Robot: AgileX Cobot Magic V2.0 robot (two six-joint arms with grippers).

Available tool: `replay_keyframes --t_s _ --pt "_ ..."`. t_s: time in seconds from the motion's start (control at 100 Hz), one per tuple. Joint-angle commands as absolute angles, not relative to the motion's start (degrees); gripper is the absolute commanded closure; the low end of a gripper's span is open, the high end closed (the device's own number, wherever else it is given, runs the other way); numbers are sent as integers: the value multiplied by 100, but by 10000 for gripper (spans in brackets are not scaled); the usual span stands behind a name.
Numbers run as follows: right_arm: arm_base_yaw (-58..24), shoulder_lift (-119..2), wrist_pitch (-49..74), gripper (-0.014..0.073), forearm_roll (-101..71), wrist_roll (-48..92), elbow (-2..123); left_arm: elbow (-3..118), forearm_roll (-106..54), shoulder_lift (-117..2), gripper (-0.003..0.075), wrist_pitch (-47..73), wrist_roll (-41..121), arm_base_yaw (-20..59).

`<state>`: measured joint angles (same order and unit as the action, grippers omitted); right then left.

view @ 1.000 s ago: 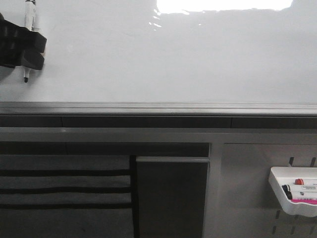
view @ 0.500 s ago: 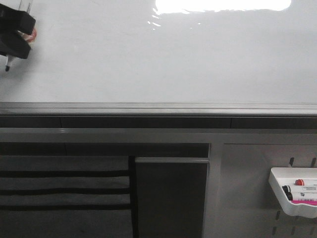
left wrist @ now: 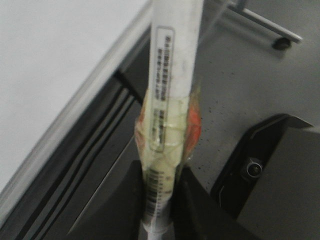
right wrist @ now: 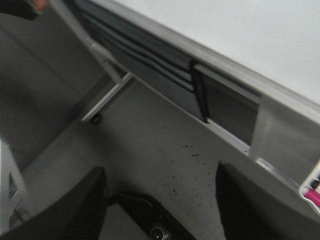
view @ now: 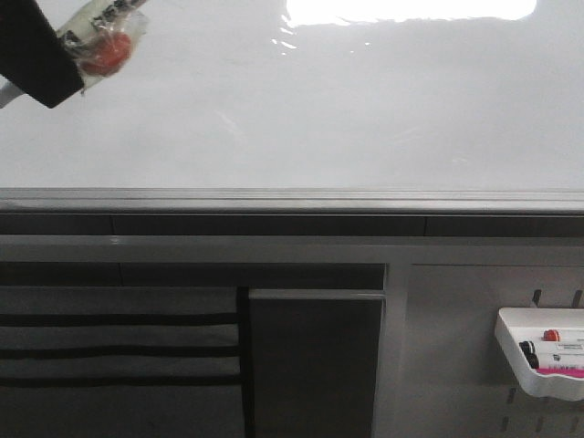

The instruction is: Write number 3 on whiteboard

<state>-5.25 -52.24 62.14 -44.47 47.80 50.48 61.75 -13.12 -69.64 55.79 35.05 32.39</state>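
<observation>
your left hand (view: pixel 41 55) sits at the top left corner of the whiteboard (view: pixel 365 119), and its fingers (left wrist: pixel 125 205) are pinching a white marker (left wrist: pixel 170 100). the marker barrel runs up from between the fingers, with clear tape and a red-orange patch wrapped around it just above the grip. in the front view you see the taped part (view: pixel 102 41) poking out from the dark hand, tilted up to the right, in front of the board.

the whiteboard fills the upper part of the front view, glossy, with a bright light reflection along its top edge and a grey rail (view: pixel 292 196) along its bottom edge. you can see no written stroke on the board surface.

your right hand (right wrist: pixel 160 200) is spread wide, its two dark fingers well apart and holding nothing, over a speckled grey floor (right wrist: pixel 165 150).

a small white tray (view: pixel 538 351) with markers hangs below the rail at the lower right.
</observation>
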Motion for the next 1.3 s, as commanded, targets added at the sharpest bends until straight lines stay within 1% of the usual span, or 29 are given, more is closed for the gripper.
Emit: replay_keyframes --t_s 0.0,0.14,0.26,0.37,0.49,0.83,0.88,1.0,1.07,1.29 --pt "-848 -5543 6460 176 -4865 5291 5485 6450 -1510 -6818 741 5666 3757 3729" --pt "-1922 -5979 6316 176 -4443 5764 5829 6477 -1510 -6818 741 5671 3771 4363" --pt "-2857 -6215 5738 176 -3857 5827 6041 6477 -1510 -6818 741 5671 3771 4702" --pt "-3578 -6447 5326 176 -3647 6176 6207 6477 -1510 -6818 741 5661 3776 4849" --pt "-4063 -6702 5009 176 -3647 6609 6389 6477 -1491 -6818 741 5661 3776 4886" --pt "-4170 -7112 4959 179 -3759 6622 6718 6477 -1406 -6818 741 5637 4223 4886" --pt "-4170 -7117 4993 199 -3759 6622 6718 6477 -1406 -6818 741 5637 4223 4886" --pt "-4170 -7117 4994 291 -3759 6625 6718 6477 -1406 -6818 741 5637 4223 4886" --pt "-4170 -7117 4994 323 -3847 6625 6718 6477 -1406 -6818 741 5637 4223 4886" --pt "-4170 -7117 5018 333 -3932 6625 6718 6477 -1406 -6818 741 5637 4223 4886"
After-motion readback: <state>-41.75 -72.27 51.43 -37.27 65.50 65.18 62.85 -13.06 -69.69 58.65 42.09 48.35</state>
